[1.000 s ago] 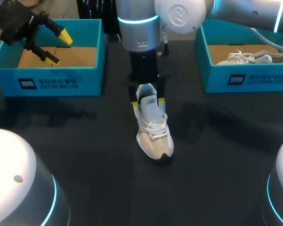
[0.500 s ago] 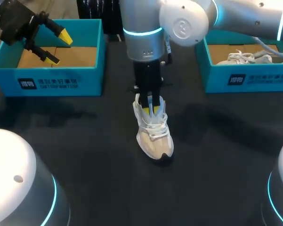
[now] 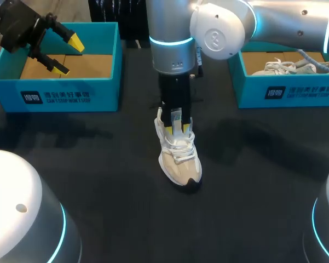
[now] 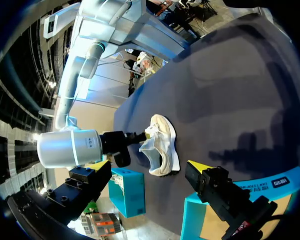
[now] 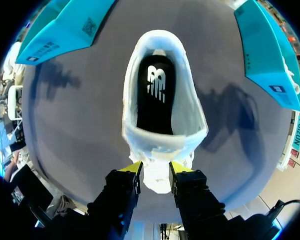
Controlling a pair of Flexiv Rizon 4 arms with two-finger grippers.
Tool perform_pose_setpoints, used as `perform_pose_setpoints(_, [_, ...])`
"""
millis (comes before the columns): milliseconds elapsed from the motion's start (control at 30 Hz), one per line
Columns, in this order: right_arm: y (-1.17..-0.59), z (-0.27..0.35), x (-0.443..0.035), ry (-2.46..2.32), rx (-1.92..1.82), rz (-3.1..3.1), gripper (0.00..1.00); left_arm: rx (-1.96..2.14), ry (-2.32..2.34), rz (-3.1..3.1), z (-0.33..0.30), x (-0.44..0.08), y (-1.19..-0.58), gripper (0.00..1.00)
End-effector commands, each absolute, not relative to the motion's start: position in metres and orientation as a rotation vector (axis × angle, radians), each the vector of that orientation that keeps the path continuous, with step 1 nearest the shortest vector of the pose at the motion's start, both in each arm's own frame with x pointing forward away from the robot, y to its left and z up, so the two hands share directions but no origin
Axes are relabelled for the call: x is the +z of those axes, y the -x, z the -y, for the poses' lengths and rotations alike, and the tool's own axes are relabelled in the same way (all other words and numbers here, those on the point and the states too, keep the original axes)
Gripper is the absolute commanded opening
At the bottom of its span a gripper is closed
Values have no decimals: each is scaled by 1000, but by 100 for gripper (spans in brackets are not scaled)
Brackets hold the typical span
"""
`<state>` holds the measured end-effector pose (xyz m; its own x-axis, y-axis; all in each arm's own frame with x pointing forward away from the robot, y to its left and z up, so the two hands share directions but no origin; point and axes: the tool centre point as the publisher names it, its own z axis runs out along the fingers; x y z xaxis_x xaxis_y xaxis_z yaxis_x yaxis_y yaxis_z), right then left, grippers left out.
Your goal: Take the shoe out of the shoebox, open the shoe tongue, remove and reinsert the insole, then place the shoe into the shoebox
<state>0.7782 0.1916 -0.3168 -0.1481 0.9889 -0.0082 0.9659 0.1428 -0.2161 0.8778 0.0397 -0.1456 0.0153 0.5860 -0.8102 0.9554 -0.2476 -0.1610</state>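
Note:
A white and beige shoe (image 3: 179, 158) stands upright mid-table, toe towards the near edge. My right gripper (image 3: 179, 121) comes straight down onto its raised tongue (image 5: 156, 181) and is shut on it, one yellow tip on each side. Ahead of the fingers the shoe mouth gapes, showing the black insole (image 5: 154, 91). My left gripper (image 3: 67, 55) hangs open over the empty left shoebox (image 3: 60, 96), holding nothing. In the left wrist view the shoe (image 4: 163, 145) lies beyond its fingertips (image 4: 198, 167), with the right arm's gripper (image 4: 132, 140) on it.
A second teal shoebox (image 3: 287, 87) at the back right holds another white shoe (image 3: 293, 67). Dark tabletop (image 3: 98, 164) surrounds the shoe. Both arms' white bases (image 3: 16, 213) sit at the near corners.
The right gripper has come down and narrowed from wide around the shoe's collar to closed on the tongue. The left arm has stayed still.

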Motion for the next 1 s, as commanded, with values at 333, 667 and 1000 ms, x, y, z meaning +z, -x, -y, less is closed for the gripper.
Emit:
perform_pose_setpoints(333, [-804, -188, -322, 1915, 262, 2316, 40, -1126, -1867, -1573, -40, -145, -878, 100])
perform_pose_setpoints(667, [-823, -188, -335, 1859, 229, 2359, 40, -1126, -1867, -1573, -40, -145, -878, 100])
perform_pose_setpoints(1000, [-835, -190, -318, 1676, 86, 2580, 48, -1126, -1867, -1573, -40, -145, -878, 100])
